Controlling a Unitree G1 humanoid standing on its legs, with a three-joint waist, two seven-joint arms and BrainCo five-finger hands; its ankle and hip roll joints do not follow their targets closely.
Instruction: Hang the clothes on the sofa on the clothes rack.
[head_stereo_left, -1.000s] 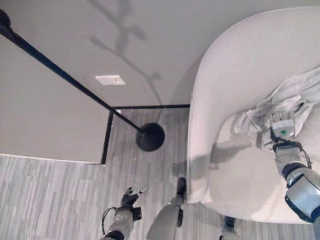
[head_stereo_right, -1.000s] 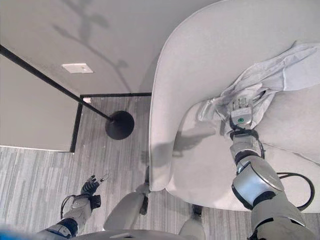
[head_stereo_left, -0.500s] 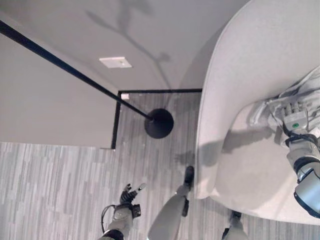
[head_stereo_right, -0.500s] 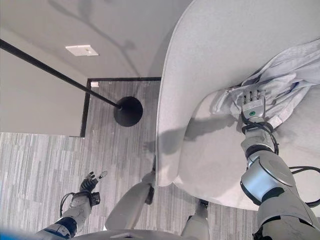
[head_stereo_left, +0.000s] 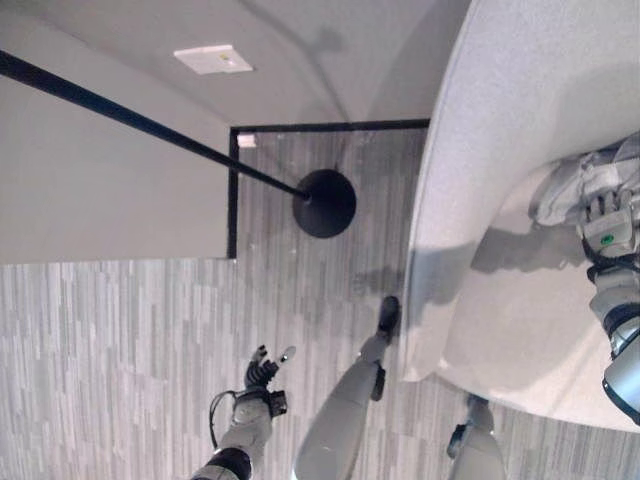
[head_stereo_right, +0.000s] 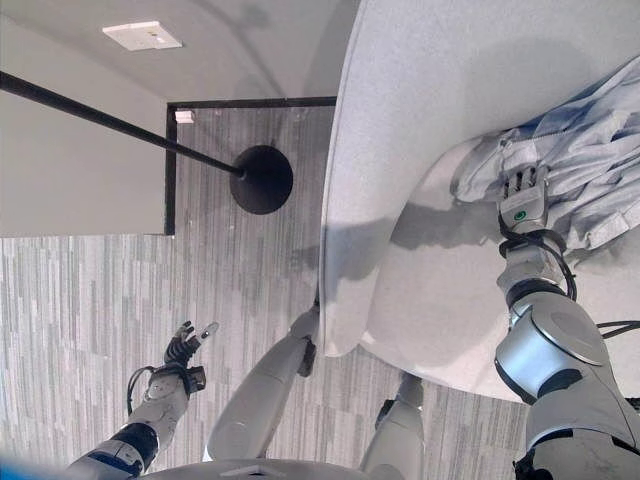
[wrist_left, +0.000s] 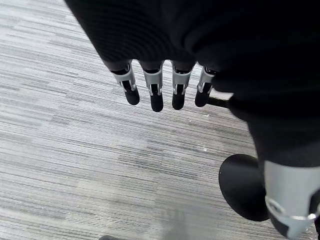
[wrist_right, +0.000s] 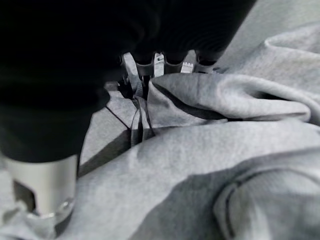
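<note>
Underfoot, the floor (head_stereo_left: 120, 330) is a grey carpet of short streaked planks filling the lower left of the left eye view, meeting a plain pale wall (head_stereo_left: 90, 190) along the upper left, with a dark strip edging the corner where the two join. A small white rectangular plate (head_stereo_left: 212, 59) sits flat near the top of that frame. The clothes rack (head_stereo_left: 322, 203) shows as a thin black pole running in from the upper left edge down to a round, matte black base disc near the middle. A rounded sofa (head_stereo_right: 420, 110) in pale, finely woven fabric takes the right half, its curved back sweeping round a smooth seat. The clothes (head_stereo_right: 590, 150), a light grey-blue garment of soft knit bunched into thick folds, lie on the seat at the right edge of the frame against the back. The right hand (head_stereo_right: 523, 190) is on this cloth, and its wrist view shows the fingers (wrist_right: 157, 60) pressed into a fold, still almost fully spread. The left hand (head_stereo_left: 265, 368) hangs low over the carpet at lower centre-left, fingers (wrist_left: 156, 95) straight and slack, holding nothing.
</note>
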